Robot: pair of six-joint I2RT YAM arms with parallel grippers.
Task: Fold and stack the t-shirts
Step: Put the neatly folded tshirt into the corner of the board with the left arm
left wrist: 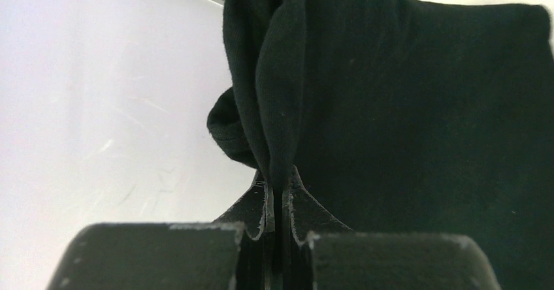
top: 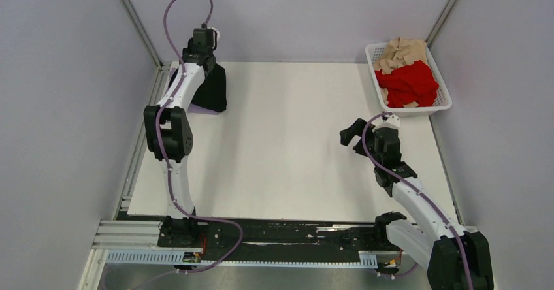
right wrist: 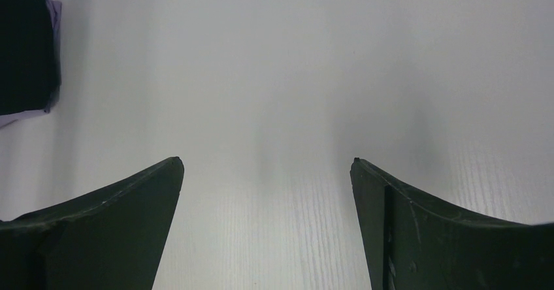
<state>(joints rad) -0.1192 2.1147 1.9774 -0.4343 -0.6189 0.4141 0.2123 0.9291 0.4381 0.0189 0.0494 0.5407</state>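
Pinching the black tee [left wrist: 424, 140], the left gripper [left wrist: 277, 185] holds it at the far left of the table [top: 281, 146], over the lavender tee [top: 208, 111]. The right gripper [right wrist: 266, 166] hangs released above the right part of the table. The red tee [top: 408, 84] and tan tee [top: 402, 51] lie in the basket [top: 445, 104].

A white basket [top: 421, 110] sits at the far right corner of the white table [top: 287, 166], with grey walls [top: 65, 74] on three sides.

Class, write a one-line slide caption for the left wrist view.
Left tool shut on a gathered fold of the black t-shirt, which fills most of the frame.
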